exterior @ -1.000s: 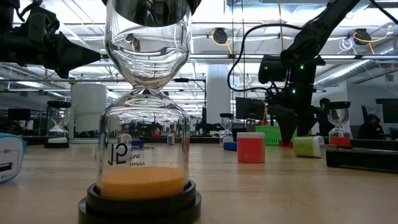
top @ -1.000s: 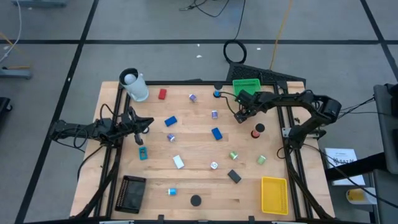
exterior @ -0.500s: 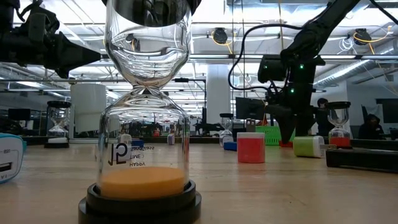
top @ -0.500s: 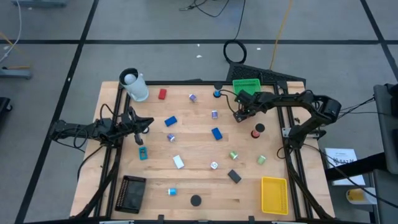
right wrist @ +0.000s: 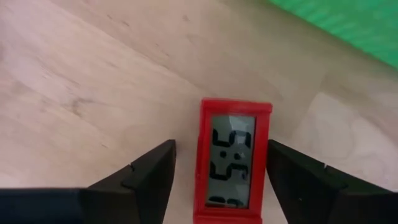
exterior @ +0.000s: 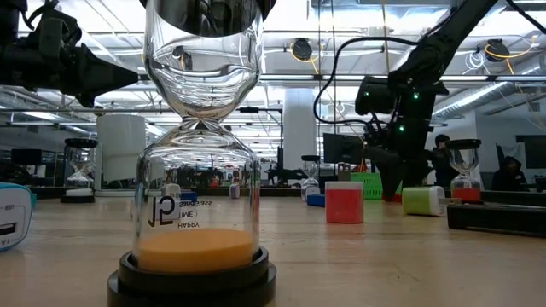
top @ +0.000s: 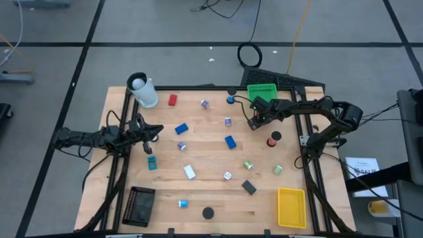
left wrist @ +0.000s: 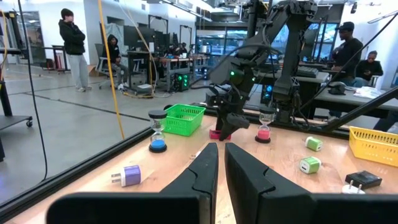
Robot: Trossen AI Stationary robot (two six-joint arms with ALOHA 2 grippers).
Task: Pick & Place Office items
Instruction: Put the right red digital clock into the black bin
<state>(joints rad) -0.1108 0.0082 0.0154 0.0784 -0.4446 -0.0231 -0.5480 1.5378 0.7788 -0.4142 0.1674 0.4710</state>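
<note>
My right gripper (right wrist: 214, 171) has barely shifted in the last second, staying low by the green tray (top: 262, 91), fingers wide around the red clock (right wrist: 233, 158) on the desk (top: 198, 155). I judge closing comes next; my left gripper (left wrist: 221, 168) waits, fingers nearly together.

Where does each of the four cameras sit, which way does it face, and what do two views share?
High view: above the table, looking straight down; both arms show, left gripper, right gripper.
Low view: at table-top height, facing the room past an hourglass; the right arm hangs beyond.
Left wrist view: looks forward past its shut fingers.
Right wrist view: looks down at a red digital clock between open fingers.
Shared: the green tray.
</note>
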